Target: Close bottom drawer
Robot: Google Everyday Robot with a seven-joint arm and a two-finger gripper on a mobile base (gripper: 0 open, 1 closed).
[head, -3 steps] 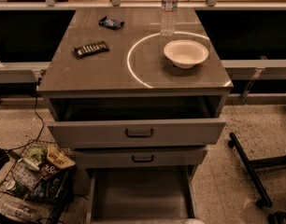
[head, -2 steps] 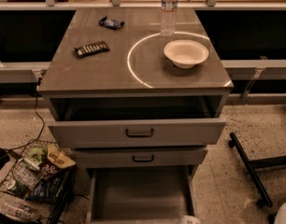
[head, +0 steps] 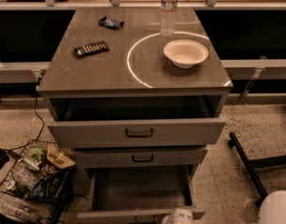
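The grey cabinet has all three drawers pulled out. The bottom drawer is out the farthest, its plain grey tray is open to view and its short front lies along the bottom edge of the view. Its handle is cut off by the frame edge. The middle drawer and the wide top drawer stick out less. The tip of my white gripper shows at the bottom edge, right at the drawer front's right half. A white rounded arm part is at the bottom right.
On the cabinet top stand a water bottle, a white bowl and two snack bars. A wire basket of snacks sits on the floor at the left. A black stand leg lies on the floor at the right.
The white arm part has come into view at the bottom right and grown larger. The white gripper tip at the bottom edge shows a little more. The bottom drawer has moved inward.
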